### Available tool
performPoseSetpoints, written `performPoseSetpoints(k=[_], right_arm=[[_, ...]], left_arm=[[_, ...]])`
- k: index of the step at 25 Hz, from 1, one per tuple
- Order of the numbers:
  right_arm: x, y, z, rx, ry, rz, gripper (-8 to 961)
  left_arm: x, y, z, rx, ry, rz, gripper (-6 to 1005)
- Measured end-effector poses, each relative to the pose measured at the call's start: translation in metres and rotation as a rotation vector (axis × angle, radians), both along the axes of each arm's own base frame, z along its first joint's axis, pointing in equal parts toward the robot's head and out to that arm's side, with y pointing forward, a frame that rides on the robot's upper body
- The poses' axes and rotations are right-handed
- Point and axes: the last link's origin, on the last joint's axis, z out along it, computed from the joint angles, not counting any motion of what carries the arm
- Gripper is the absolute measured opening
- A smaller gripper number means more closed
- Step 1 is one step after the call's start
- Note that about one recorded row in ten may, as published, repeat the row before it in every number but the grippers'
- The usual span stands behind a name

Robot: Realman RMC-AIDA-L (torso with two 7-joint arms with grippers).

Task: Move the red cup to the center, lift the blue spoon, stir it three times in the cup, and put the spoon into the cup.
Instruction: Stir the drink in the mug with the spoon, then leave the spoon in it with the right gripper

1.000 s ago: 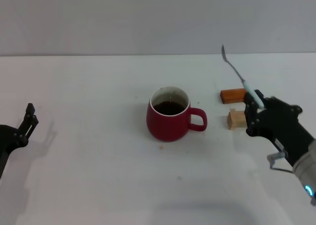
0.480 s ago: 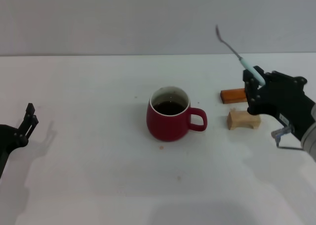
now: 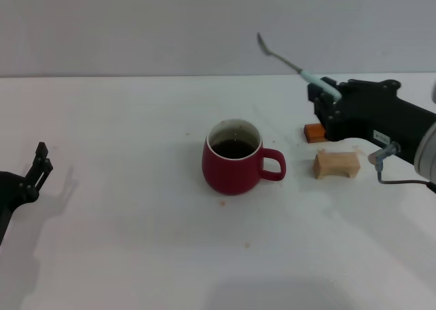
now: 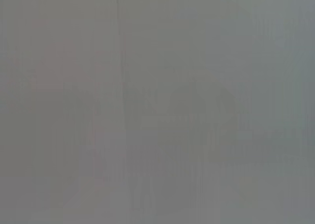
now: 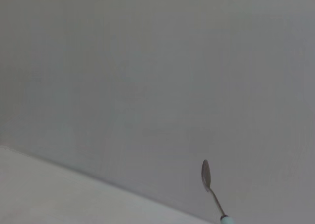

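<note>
The white bench (image 3: 122, 208) runs back to a plain grey wall. The red cup (image 3: 234, 157) stands near the bench's middle, dark liquid inside; it looks heavy, glazed and breakable. The right gripper (image 3: 327, 100) is clamped on the pale handle of the blue spoon (image 3: 289, 64), bowl raised above and behind the cup. The spoon seems light, stiff, slippery, best held mid-handle. Two wooden blocks (image 3: 335, 164) lie beside the cup. The left gripper (image 3: 37, 167) sits parked at the left edge, apparently parted.

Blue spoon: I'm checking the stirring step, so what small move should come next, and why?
Probably tip the blue spoon bowl-down while bringing it over the red cup: the right pincer holds it raised, bowl up, to the cup's right.
</note>
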Motion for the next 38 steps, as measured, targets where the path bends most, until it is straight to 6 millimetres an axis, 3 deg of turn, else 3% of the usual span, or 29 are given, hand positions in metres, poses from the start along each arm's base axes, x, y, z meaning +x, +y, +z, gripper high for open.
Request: performPoseSetpoints(k=[11, 19, 38], right_arm=[[-0.038, 0.01, 0.012, -0.17, -0.194, -0.028, 130], [-0.048, 0.019, 0.021, -0.269, -0.308, -0.071, 130], [-0.062, 0.018, 0.024, -0.394, -0.426, -0.12, 130]], left_arm=[[0.0, 0.0, 0.0, 0.0, 0.0, 0.002, 859], [0.0, 0.0, -0.001, -0.002, -0.001, 0.003, 859], [0.001, 0.001, -0.002, -0.01, -0.005, 0.005, 859]])
